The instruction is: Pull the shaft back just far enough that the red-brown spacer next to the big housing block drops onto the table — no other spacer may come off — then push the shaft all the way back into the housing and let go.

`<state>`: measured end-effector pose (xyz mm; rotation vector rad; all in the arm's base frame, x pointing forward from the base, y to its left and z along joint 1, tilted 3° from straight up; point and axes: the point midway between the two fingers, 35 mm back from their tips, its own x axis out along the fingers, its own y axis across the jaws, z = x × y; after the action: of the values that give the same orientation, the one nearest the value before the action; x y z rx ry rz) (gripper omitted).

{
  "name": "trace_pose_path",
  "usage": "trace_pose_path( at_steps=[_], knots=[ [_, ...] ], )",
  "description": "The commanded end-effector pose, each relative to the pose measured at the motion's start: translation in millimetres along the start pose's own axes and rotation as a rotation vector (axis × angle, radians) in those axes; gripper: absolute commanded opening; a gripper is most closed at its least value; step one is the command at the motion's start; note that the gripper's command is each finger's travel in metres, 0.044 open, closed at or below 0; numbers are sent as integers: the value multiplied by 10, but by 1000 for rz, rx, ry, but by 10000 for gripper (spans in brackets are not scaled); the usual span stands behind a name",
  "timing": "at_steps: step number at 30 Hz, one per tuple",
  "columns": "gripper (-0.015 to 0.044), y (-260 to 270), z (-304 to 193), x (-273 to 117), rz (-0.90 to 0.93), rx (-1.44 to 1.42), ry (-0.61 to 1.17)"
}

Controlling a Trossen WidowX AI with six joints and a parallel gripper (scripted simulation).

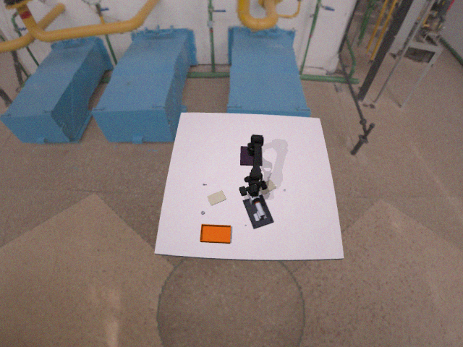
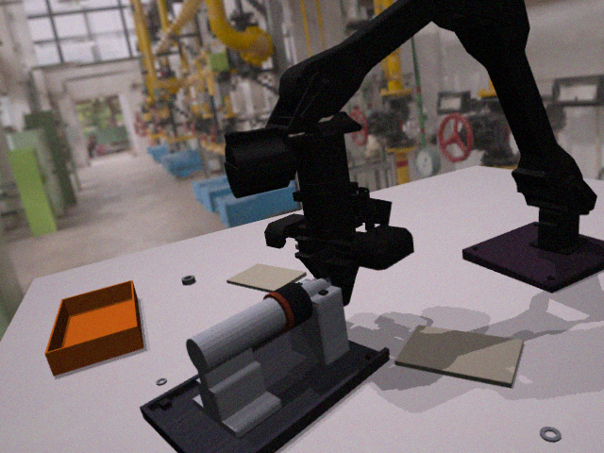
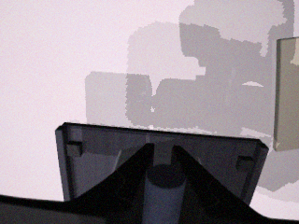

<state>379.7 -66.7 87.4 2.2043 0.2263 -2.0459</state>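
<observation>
A large grey cylinder [image 1: 260,210] [image 2: 239,331] lies on a stepped block on the dark base plate [image 2: 170,424] [image 3: 93,140]. The red-brown spacer [image 2: 288,310] sits against the cylinder's end, with a black spacer [image 2: 299,298] beside it. Beyond them stands a grey upright support [image 2: 332,327]. The thin shaft [image 3: 163,201] sticks out past this support. My gripper [image 2: 337,287] [image 3: 163,152] is shut on the shaft's protruding end, a finger on each side. The far finger is partly hidden in the exterior view. No spacer is seen lying on the base plate.
An orange tray [image 1: 215,233] [image 2: 97,322] is on the table. Two beige plates lie flat, one [image 1: 216,197] [image 2: 267,276] behind the assembly, the other [image 2: 463,356] [image 3: 287,93] beside it. A dark nut [image 2: 188,279] and washers [image 2: 550,433] [image 2: 161,381] lie around.
</observation>
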Motion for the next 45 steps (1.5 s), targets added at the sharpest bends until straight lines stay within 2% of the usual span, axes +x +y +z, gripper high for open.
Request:
trace_pose_path(
  at_steps=[1, 45],
  knots=[
    [0, -3, 20, 0, -4, 1, 2],
    [0, -3, 152, 2, -4, 2, 1]
  ],
)
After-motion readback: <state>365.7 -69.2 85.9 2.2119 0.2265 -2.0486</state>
